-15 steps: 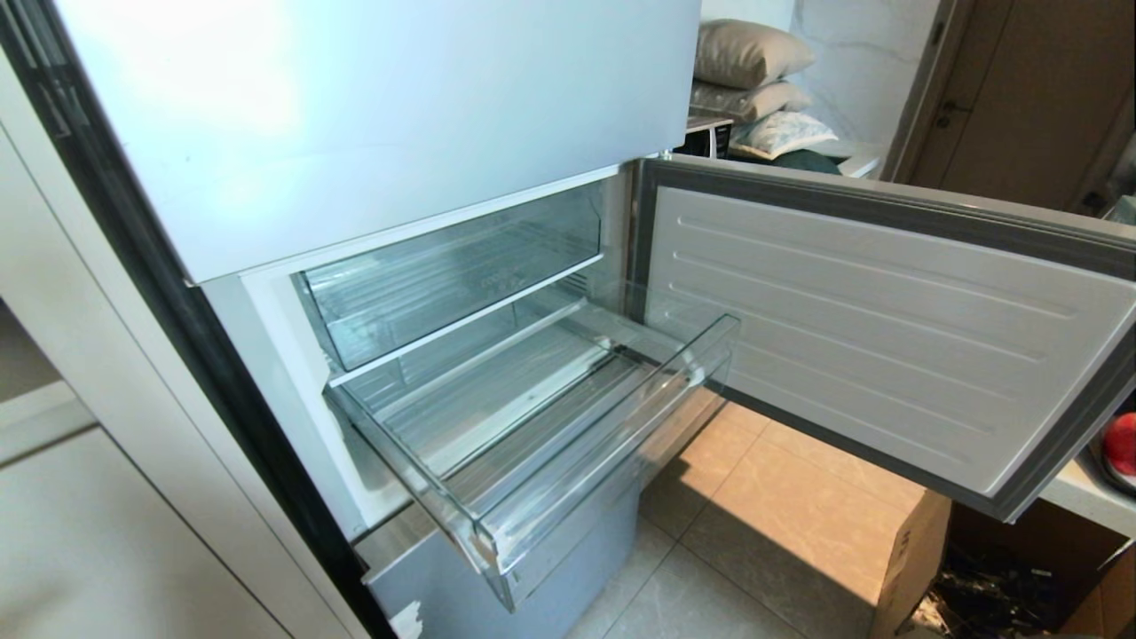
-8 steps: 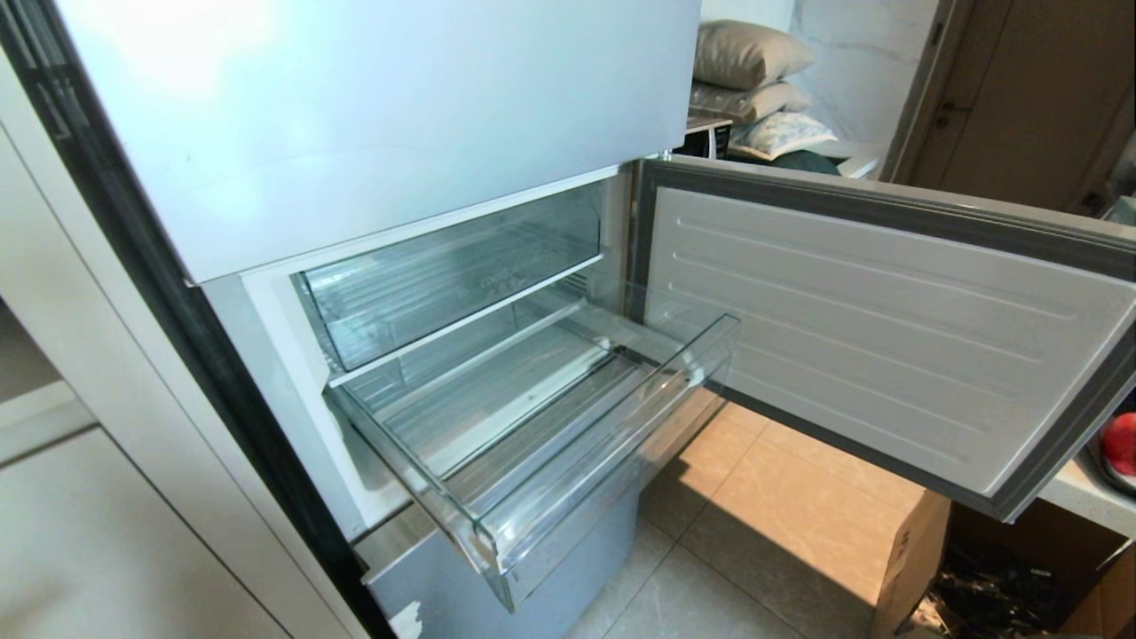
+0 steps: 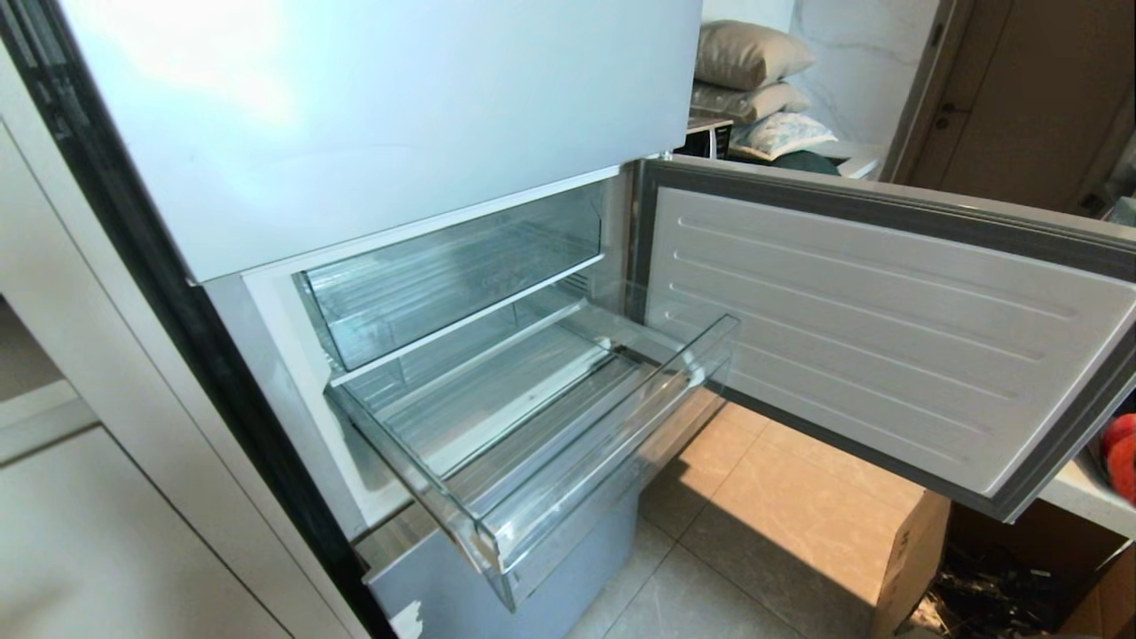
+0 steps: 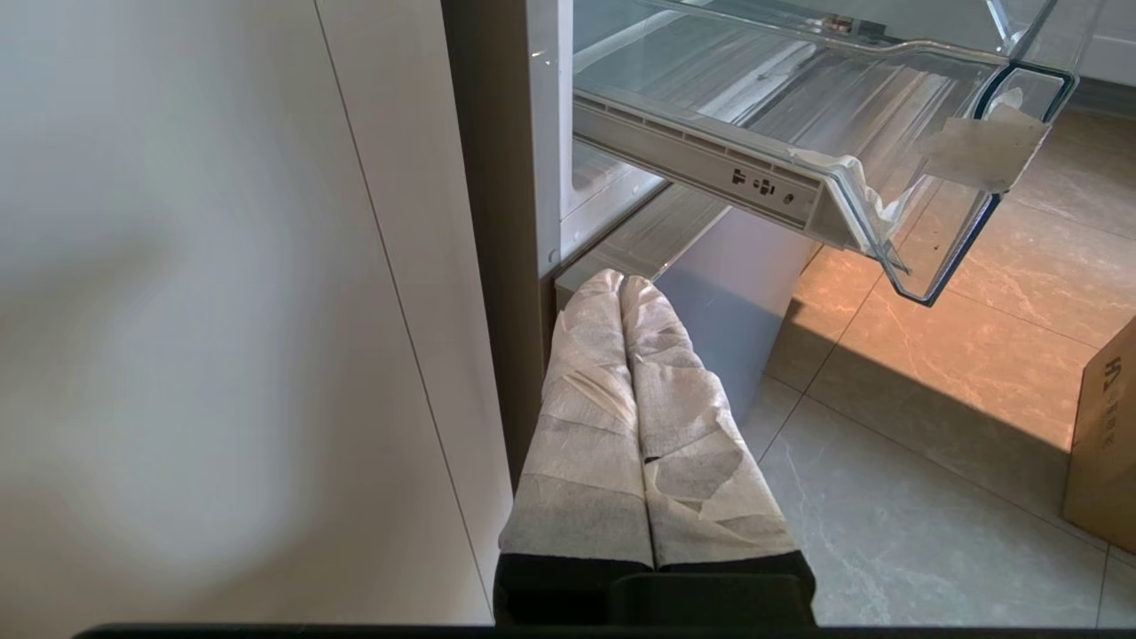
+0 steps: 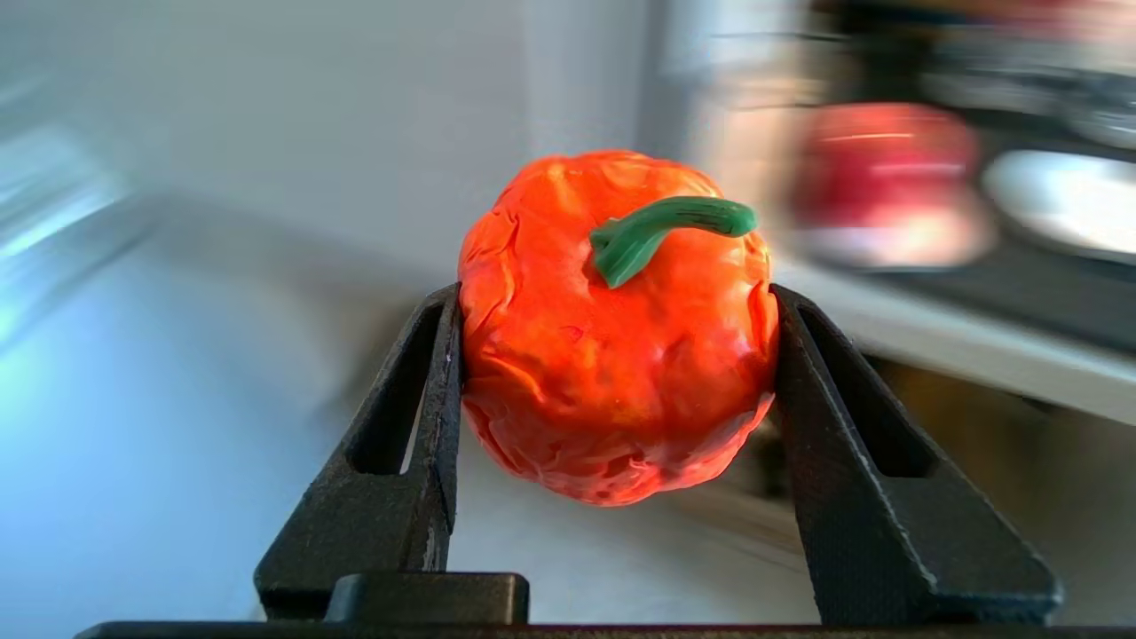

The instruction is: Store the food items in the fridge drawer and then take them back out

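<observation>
The right gripper (image 5: 612, 355) is clamped on the pumpkin (image 5: 612, 337), with the blurred apple (image 5: 887, 182) beyond it. The fridge drawer (image 3: 532, 417) stands pulled out and holds no fruit. Below the drawer, the left gripper (image 4: 621, 288) has its fingers pressed together.

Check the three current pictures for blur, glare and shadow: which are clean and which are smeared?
Right wrist view: the pumpkin held in the right tool is sharp, everything behind it streaked by motion blur. Head view: sharp, with glare on the upper fridge door and a sunlit patch on the floor. Left wrist view: sharp, a dull shadowy smudge on the white panel.
</observation>
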Controlling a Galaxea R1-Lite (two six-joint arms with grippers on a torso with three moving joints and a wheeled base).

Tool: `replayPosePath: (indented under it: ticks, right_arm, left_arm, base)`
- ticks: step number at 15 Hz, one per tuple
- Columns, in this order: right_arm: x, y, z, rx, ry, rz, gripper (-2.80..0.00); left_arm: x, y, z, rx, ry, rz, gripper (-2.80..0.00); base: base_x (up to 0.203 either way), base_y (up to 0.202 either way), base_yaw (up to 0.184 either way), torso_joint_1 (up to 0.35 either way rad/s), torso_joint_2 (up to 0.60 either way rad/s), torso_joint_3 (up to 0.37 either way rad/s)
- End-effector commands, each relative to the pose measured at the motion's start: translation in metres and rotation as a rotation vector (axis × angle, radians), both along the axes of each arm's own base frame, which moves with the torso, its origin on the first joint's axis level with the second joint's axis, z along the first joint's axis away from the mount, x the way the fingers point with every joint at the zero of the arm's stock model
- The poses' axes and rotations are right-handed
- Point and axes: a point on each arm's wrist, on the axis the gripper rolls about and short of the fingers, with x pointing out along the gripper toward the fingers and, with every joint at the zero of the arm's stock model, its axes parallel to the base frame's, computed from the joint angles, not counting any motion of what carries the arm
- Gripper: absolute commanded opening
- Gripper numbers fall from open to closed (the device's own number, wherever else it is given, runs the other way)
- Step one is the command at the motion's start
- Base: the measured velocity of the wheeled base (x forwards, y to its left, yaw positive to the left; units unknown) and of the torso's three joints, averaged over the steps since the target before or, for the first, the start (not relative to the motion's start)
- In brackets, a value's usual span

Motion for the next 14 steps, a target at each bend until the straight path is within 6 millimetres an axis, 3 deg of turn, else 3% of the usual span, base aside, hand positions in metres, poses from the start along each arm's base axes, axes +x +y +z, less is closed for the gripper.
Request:
replayPosePath:
  ticks: [1, 4, 7, 10, 14]
  right_arm:
    - [-0.049, 0.03, -0.009, -0.032, -0.11, 0.201, -2.8]
    - [-0.097, 0.038, -0.05, -0.066, -0.119, 0.303, -2.8]
    - [-0.121, 0.038, -0.08, -0.111, -0.158, 0.341, -2.8]
    - [-0.124, 0.038, -0.093, -0.157, -0.138, 0.357, -2.8]
    - [-0.124, 0.038, -0.093, -0.142, -0.14, 0.35, -2.8]
  left_arm:
    - [0.0, 0.0, 0.0, 0.0, 0.0, 0.001, -2.8]
    - [0.0, 0.0, 0.0, 0.0, 0.0, 0.001, -2.8]
    - [0.0, 0.0, 0.0, 0.0, 0.0, 0.001, -2.8]
    - [0.0, 0.0, 0.0, 0.0, 0.0, 0.001, -2.8]
    - [0.0, 0.0, 0.0, 0.0, 0.0, 0.001, -2.8]
  base:
    - [0.0, 0.0, 0.0, 0.0, 0.0, 0.0]
    - [0.0, 0.0, 0.0, 0.0, 0.0, 0.0]
    - [0.0, 0.0, 0.0, 0.0, 0.0, 0.0]
    - [0.0, 0.0, 0.0, 0.0, 0.0, 0.0]
    - [0.0, 0.0, 0.0, 0.0, 0.0, 0.0]
